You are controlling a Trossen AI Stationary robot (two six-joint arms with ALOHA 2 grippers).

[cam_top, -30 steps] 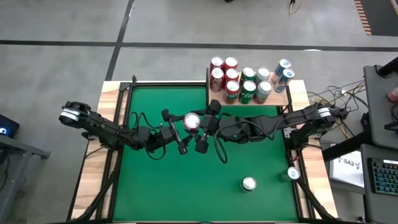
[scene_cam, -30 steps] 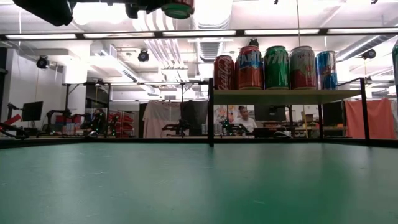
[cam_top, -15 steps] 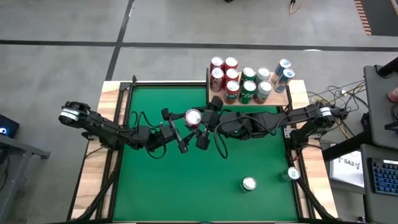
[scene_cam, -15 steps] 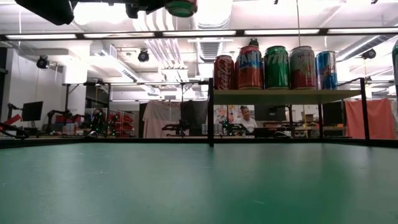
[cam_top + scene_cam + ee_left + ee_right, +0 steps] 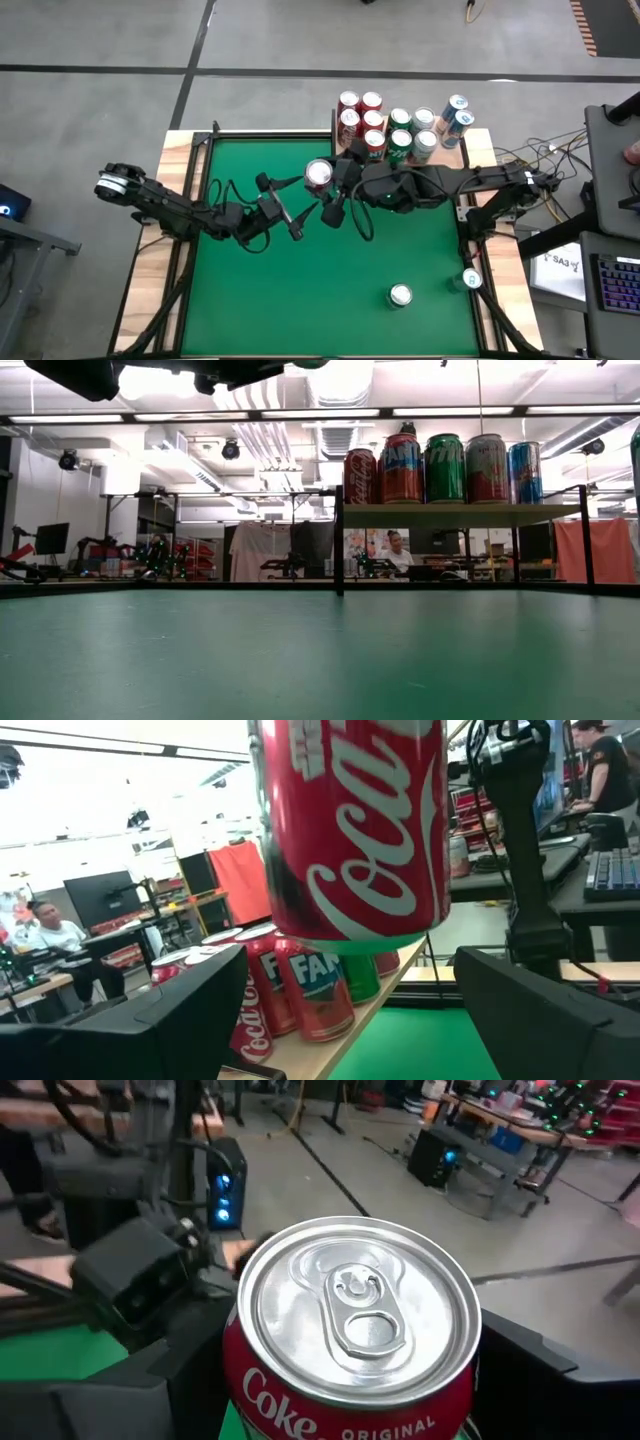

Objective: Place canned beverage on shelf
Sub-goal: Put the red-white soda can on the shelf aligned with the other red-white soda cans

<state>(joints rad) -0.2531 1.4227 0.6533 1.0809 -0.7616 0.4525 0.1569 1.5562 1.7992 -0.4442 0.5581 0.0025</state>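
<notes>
Start with the bench (image 5: 260, 290): its green top fills the middle of the high view, and in the low view it hides everything lying flat on it.

The shelf (image 5: 452, 160) stands at the bench's far right corner. From above, the cans on the shelf (image 5: 400, 135) cover most of its board. Use the low view to see its board (image 5: 450, 515) on black posts with a row of cans upright on it. You cannot count the back rows from there.

The right tool (image 5: 326, 186) reaches in from the right and grasps the red cola can (image 5: 318, 176). The can is held upright above the bench, just left of the shelf's near left corner and clear of it. In the right wrist view you see its silver lid (image 5: 357, 1312) between two dark fingers; the lower body is cut off. In the low view only its base rim (image 5: 310, 363) shows at the picture's edge.

The left tool (image 5: 285, 207) is released, fingers spread, just near-left of the held can and not touching it. Its wrist view shows the can's side (image 5: 350, 830), the top cut off.

A loose can (image 5: 400, 295) stands near right on the bench; another (image 5: 470, 280) is at the right edge, too small to identify.
</notes>
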